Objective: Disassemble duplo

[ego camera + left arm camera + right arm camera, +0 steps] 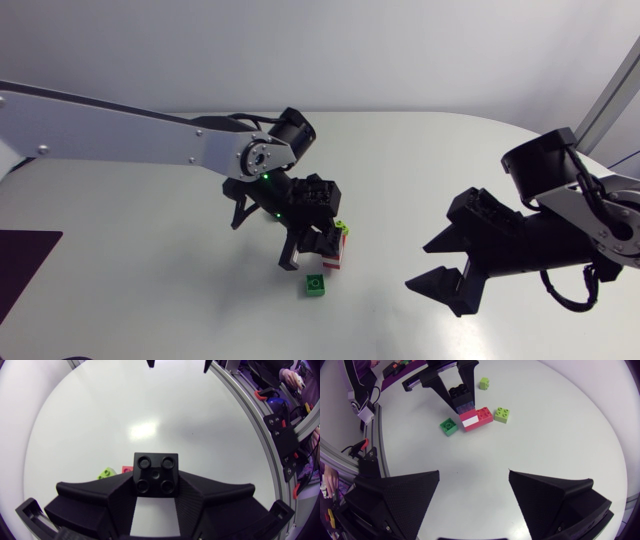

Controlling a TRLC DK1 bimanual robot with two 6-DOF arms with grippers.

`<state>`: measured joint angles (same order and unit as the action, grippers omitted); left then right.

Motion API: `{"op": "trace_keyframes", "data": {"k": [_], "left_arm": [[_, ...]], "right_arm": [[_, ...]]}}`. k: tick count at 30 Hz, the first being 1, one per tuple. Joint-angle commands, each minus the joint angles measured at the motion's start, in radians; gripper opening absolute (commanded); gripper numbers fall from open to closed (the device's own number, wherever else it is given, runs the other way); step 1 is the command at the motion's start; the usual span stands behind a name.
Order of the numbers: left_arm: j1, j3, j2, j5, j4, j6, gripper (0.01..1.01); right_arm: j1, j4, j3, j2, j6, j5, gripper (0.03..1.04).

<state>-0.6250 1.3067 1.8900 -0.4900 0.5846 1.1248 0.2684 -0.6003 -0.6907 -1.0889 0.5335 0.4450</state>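
In the head view the left gripper (308,248) hides most of the stack. Its fingers are clamped on a black 2x2 brick (155,475), round studs up, above the red brick (479,416). The red brick lies flat on the smooth white table (560,425), its long axis pointing at a lime brick (502,414). The right gripper (474,491) stands wide open and empty, well apart.

Head cam is fixed high over the table (420,170), looking down, with the duplo stack (333,256) near mid-view. My left wrist cam sits right over the stack, very close. My right wrist cam faces it from well apart. All three share it.
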Motion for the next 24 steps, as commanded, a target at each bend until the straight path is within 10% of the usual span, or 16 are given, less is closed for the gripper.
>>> {"op": "trace_keyframes", "data": {"k": [1, 16, 24], "left_arm": [[0.011, -0.043, -0.089, -0.012, -0.039, -0.026, 0.338], [-0.222, -0.388, -0.401, 0.223, -0.413, -0.118, 0.338], [-0.249, -0.399, -0.456, 0.265, -0.454, -0.125, 0.338]], "right_arm": [[-0.005, -0.018, -0.055, -0.012, -0.043, 0.023, 1.00], [-0.228, -0.276, -0.382, -0.347, -0.115, 0.478, 0.93], [-0.201, -0.312, -0.420, -0.508, -0.110, 0.508, 0.93]]}}
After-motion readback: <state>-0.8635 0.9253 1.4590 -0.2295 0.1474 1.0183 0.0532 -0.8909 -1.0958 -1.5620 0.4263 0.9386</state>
